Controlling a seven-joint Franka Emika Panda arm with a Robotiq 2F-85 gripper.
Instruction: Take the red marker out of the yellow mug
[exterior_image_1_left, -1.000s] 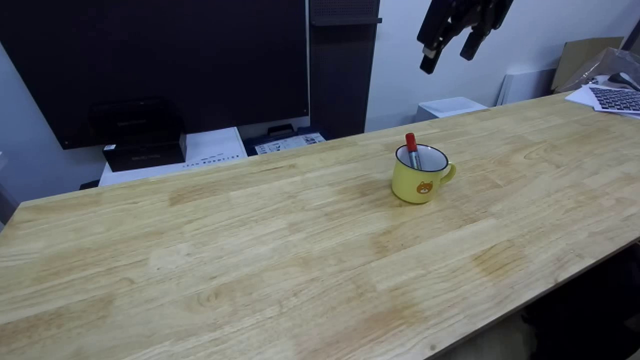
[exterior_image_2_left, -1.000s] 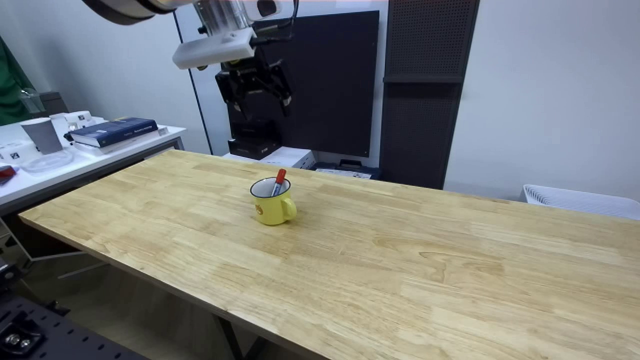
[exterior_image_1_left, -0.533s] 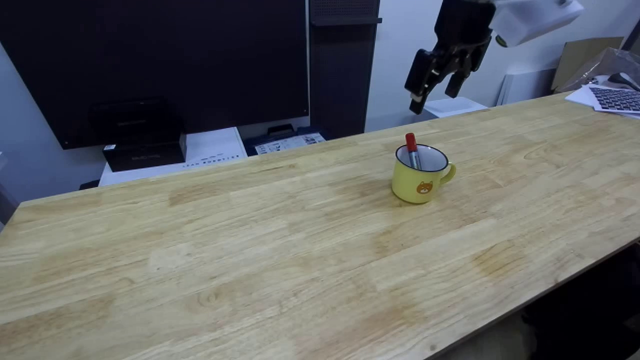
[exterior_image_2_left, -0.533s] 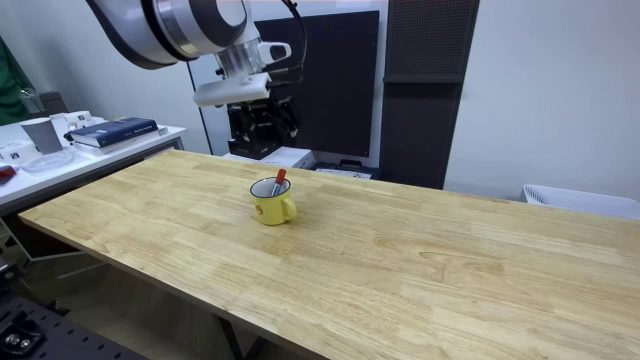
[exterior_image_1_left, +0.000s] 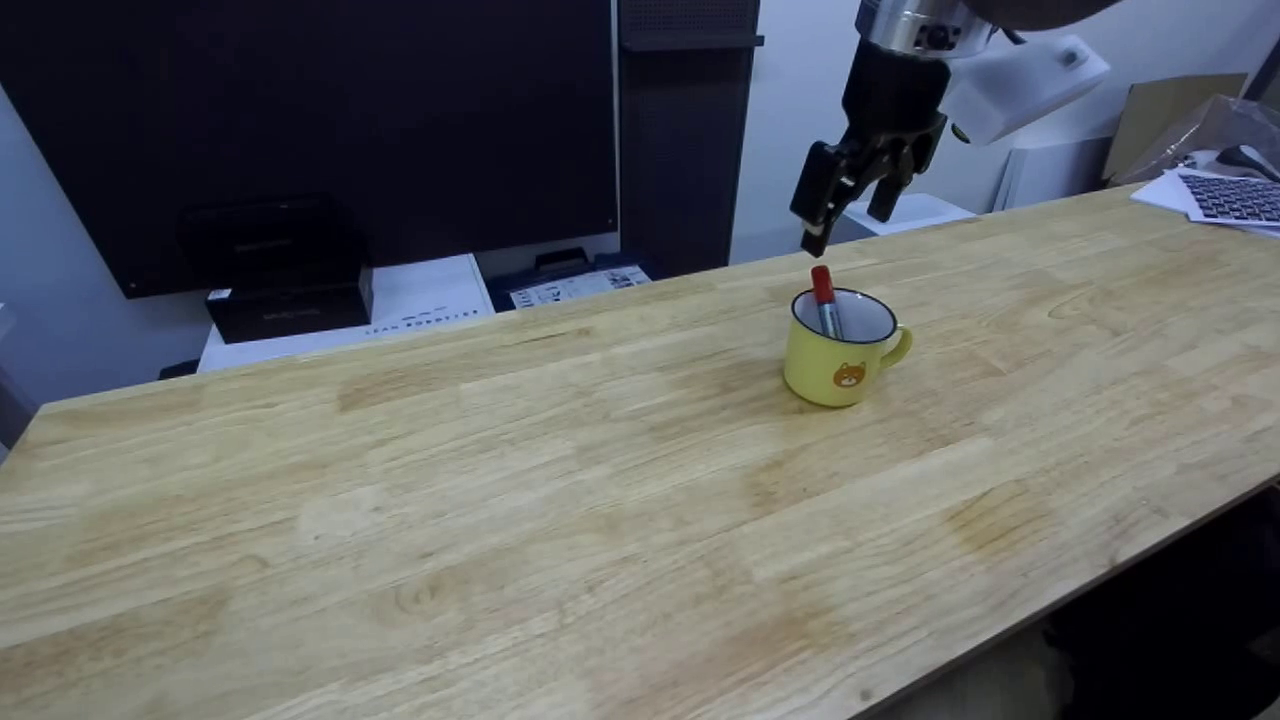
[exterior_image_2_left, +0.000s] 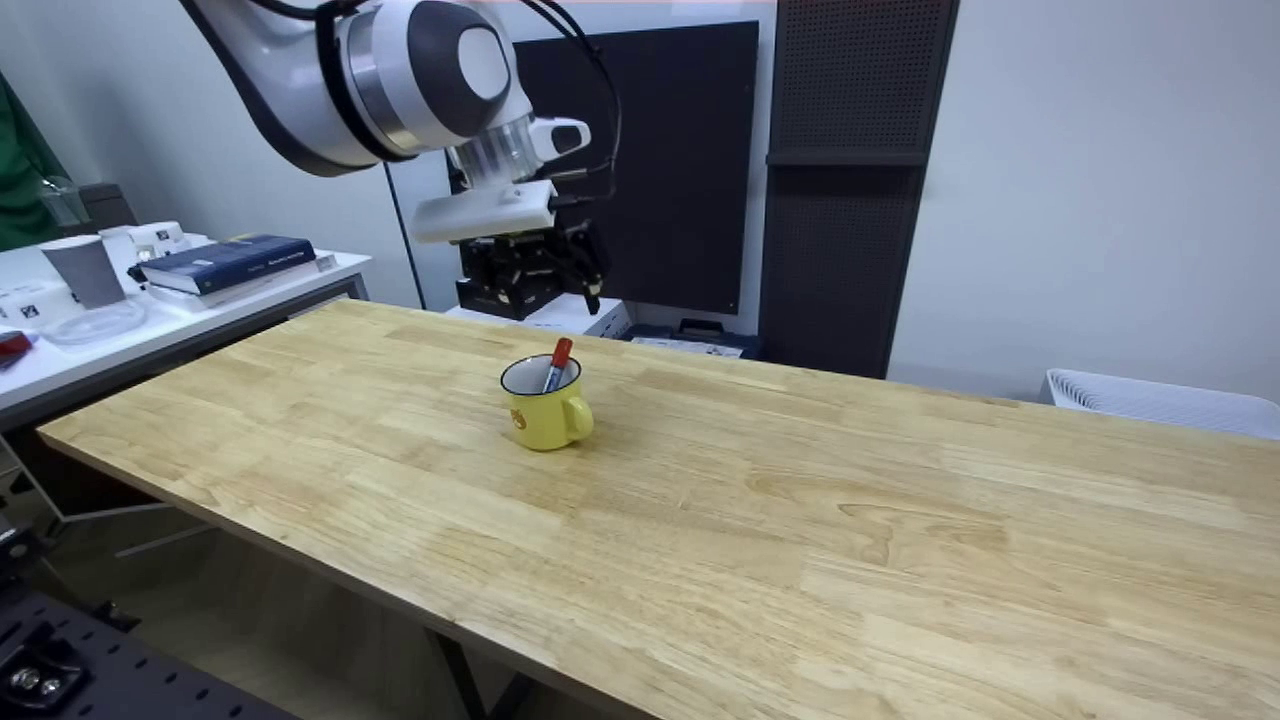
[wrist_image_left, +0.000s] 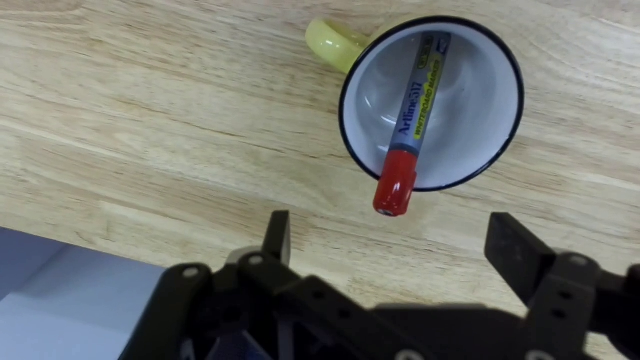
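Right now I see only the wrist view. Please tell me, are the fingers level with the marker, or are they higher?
Observer: Higher, it seems. In both exterior views the gripper shows above the marker, with a gap between them.
Operator: Thank you. From my view I cannot judge height: does the cap rise above the mug?
Observer: Yes, in both exterior views it sticks up higher than the mug.
Operator: And is the outside of the mug plain? I see too little of it.
Observer: No, an orange animal face is on its side, seen whole in an exterior view.
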